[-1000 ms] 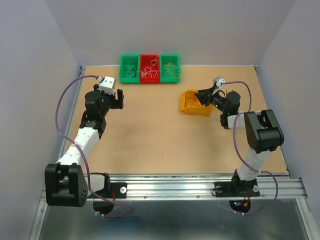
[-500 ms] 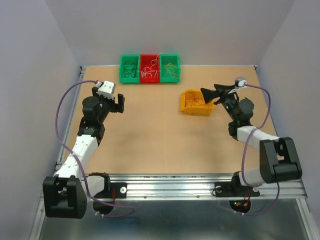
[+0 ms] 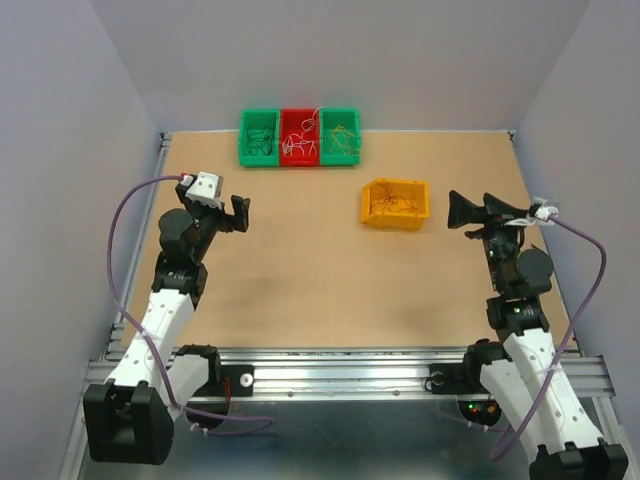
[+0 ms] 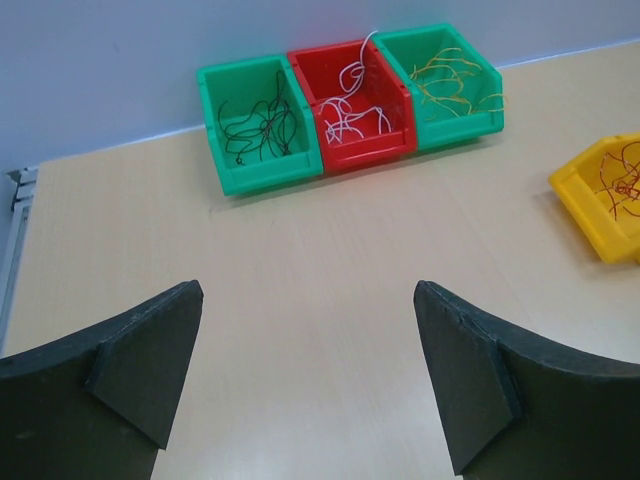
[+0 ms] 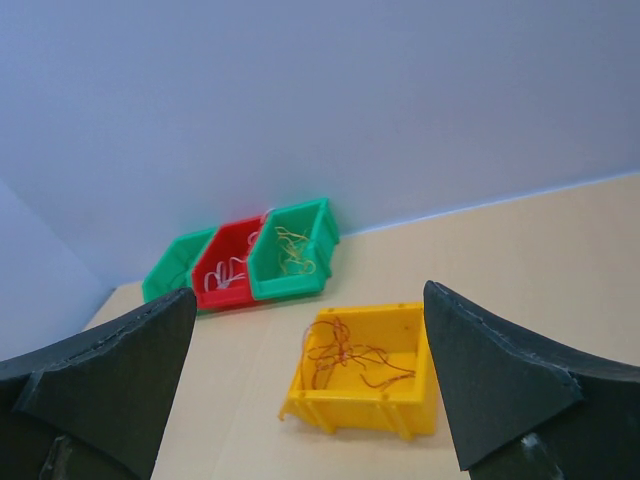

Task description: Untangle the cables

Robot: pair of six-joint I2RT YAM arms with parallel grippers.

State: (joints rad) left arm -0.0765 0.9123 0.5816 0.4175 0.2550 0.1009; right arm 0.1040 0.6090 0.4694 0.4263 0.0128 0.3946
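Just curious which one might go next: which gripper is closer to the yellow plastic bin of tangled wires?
Right. The right gripper sits just right of the yellow plastic bin, open and facing it. The left gripper is much farther off, on the bin's left.

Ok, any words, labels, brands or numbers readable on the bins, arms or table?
None can be read in any view.
The left green bin, red bin, right green bin and yellow bin have plain walls, no labels.
The left hand and right hand are plain black, unmarked.
Any print on the left arm or right arm is too small to tell.
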